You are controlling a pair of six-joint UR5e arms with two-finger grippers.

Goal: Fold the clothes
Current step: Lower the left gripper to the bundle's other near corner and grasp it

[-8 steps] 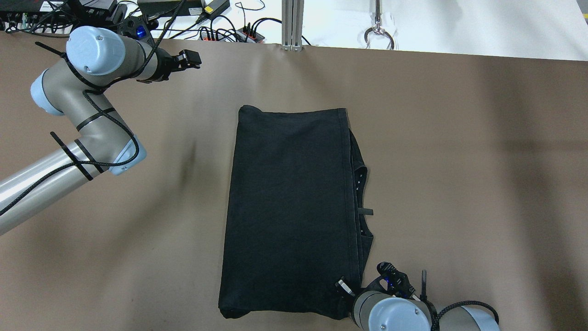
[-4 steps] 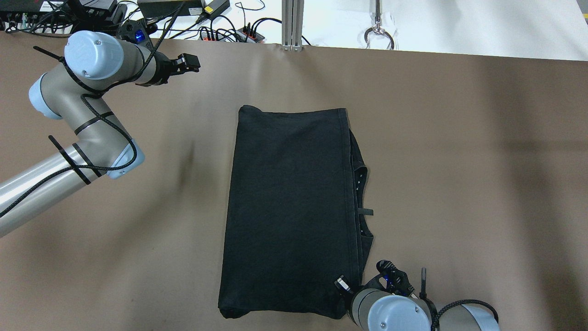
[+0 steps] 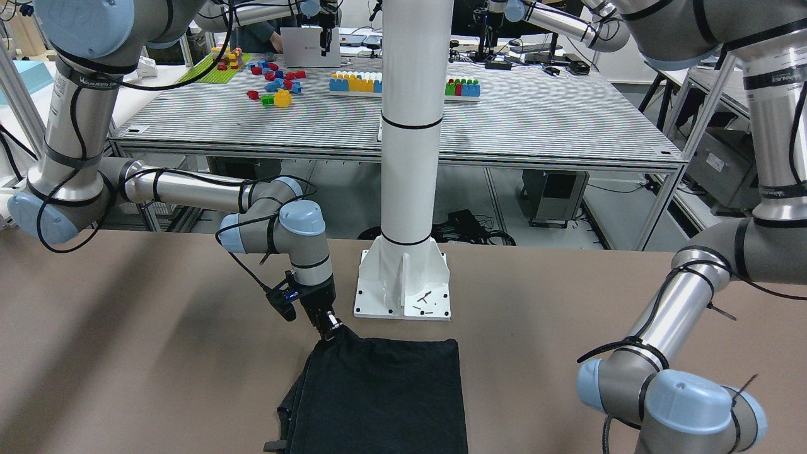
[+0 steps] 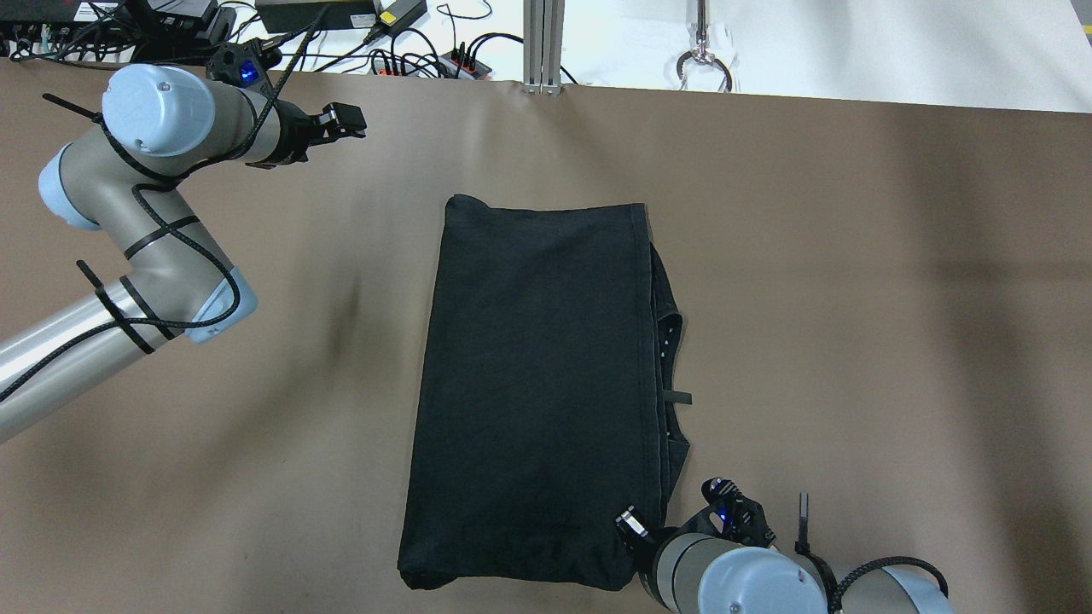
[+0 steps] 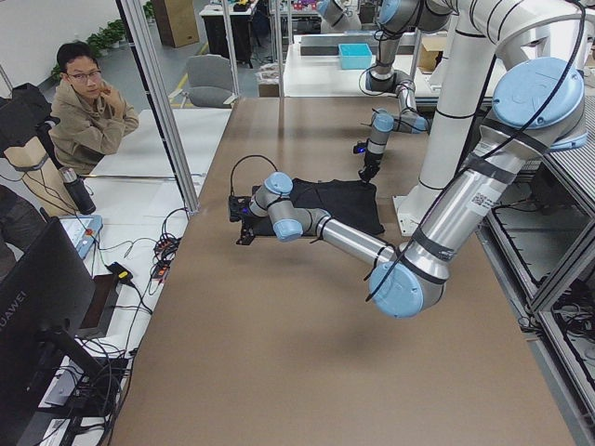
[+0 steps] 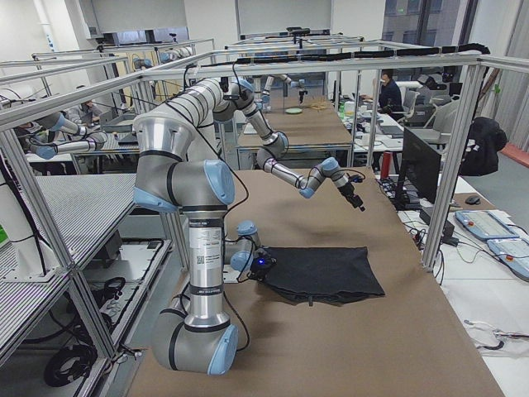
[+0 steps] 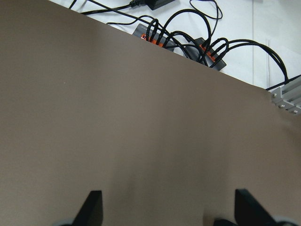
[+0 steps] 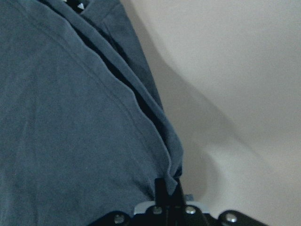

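Right end effector (image 4: 630, 525) gripped the garment (image 4: 537, 384) at its near corner; long axis ran away across the tabletop (image 4: 853, 298). Left end effector (image 4: 345, 119) gaped wide, well apart.

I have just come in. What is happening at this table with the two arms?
The robot is folding a black garment that lies flat, partly folded, on the brown table. The right gripper is shut on the garment's corner nearest the robot. The left gripper is open above bare table, away from the cloth.
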